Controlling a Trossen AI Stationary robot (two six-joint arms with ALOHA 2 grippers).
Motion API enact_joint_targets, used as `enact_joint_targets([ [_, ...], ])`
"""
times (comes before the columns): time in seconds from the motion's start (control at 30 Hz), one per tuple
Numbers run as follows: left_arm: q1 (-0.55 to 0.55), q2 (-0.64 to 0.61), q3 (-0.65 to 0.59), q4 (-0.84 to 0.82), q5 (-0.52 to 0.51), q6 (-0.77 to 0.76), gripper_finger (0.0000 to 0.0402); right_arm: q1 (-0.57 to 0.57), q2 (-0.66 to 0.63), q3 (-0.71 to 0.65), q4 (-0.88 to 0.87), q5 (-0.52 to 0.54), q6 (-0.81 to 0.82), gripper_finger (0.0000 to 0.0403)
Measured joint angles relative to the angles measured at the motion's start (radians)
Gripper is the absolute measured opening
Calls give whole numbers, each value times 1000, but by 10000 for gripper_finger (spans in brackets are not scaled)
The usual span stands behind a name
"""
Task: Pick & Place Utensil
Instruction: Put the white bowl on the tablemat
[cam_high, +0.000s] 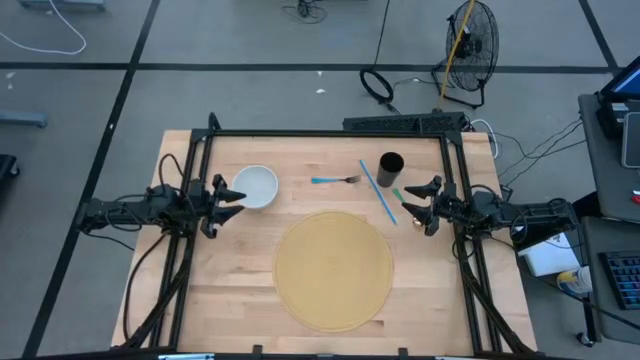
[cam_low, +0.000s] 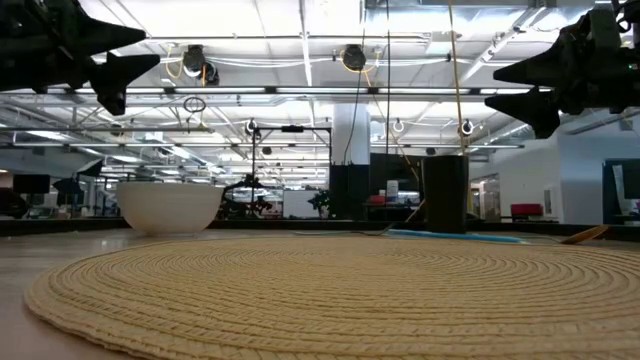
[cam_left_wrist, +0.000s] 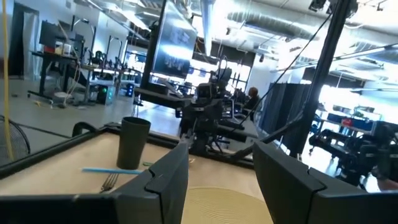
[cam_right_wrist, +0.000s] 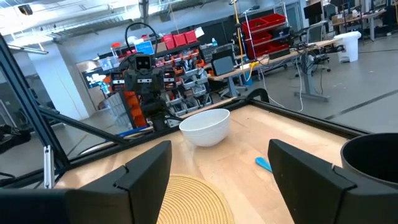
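Observation:
A fork (cam_high: 338, 180) with a blue handle lies flat on the wooden table, far of the round woven placemat (cam_high: 333, 268). In the left wrist view the fork (cam_left_wrist: 111, 178) lies beside the black cup (cam_left_wrist: 134, 142). A long thin blue utensil (cam_high: 378, 192) lies slanting next to the black cup (cam_high: 391, 166). The white bowl (cam_high: 256, 186) stands at the left. My left gripper (cam_high: 232, 195) hovers open beside the bowl, above the table (cam_low: 150, 52). My right gripper (cam_high: 413, 198) hovers open near the cup (cam_low: 494, 88). Nothing is between either pair of fingers (cam_left_wrist: 217, 186) (cam_right_wrist: 221, 180).
A small green object (cam_high: 397, 195) lies by the blue utensil, close to my right gripper. A black frame (cam_high: 330, 133) runs round the table's far and side edges. Bare wood (cam_high: 220, 290) lies on both sides of the placemat toward the near edge.

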Motion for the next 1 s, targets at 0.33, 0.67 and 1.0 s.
enact_joint_targets([
  [0.33,0,0,0,-20,-12,-89,186,0,0,0,-3,-3,-40,263],
  [0.67,0,0,0,-25,-184,-92,186,0,0,0,-2,51,-13,263],
  [1.0,-1,0,0,-29,-55,-56,186,0,0,0,-4,23,-56,263],
])
